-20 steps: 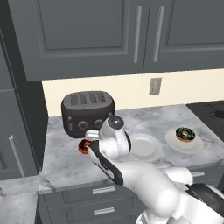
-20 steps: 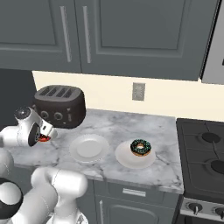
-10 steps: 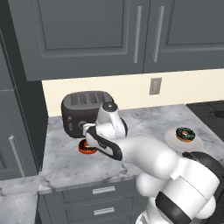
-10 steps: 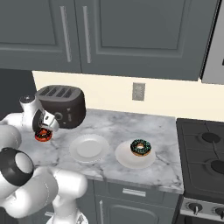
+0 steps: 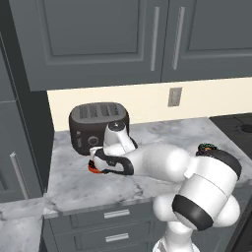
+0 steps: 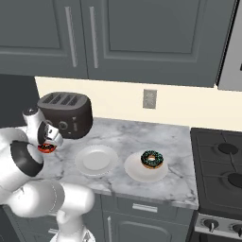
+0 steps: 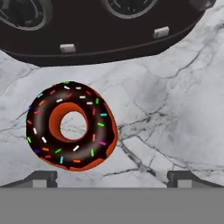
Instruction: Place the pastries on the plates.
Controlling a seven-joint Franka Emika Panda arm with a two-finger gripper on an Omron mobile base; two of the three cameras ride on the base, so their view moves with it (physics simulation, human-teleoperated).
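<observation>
The arm is stretched low over the left end of the marble counter (image 6: 137,137), and its gripper (image 7: 112,177) hangs just above the red-rimmed doughnut (image 7: 70,126). From the hand's own camera, the two dark fingertips (image 7: 41,177) stand far apart, spread wide, with nothing between them; the doughnut lies flat on the stone ahead of them, nearer the left-hand tip, and I see no contact. Its chocolate icing carries sprinkles of several colours, and its rim and hole are orange-red.

Right behind that doughnut sits a dark toaster (image 5: 98,125), its front face with two round dials close to the pastry. In the left base view a sliver of the orange rim (image 5: 92,168) peeks out beneath the hand, in front of the toaster's foot; in the right base view the same pastry (image 6: 46,148) shows as a red patch just under the wrist.

Further right along the counter lie the two white plates. The empty plate (image 6: 96,159) is near the counter's middle, well apart from the red-rimmed doughnut. The second plate (image 6: 137,172) sits just beside it, and the green-sprinkled doughnut (image 6: 151,159) rests on it, near its middle. A stove (image 6: 220,170) adjoins the counter's right end, grey cabinets (image 6: 142,38) hang overhead, and an outlet (image 6: 150,99) is on the wall
</observation>
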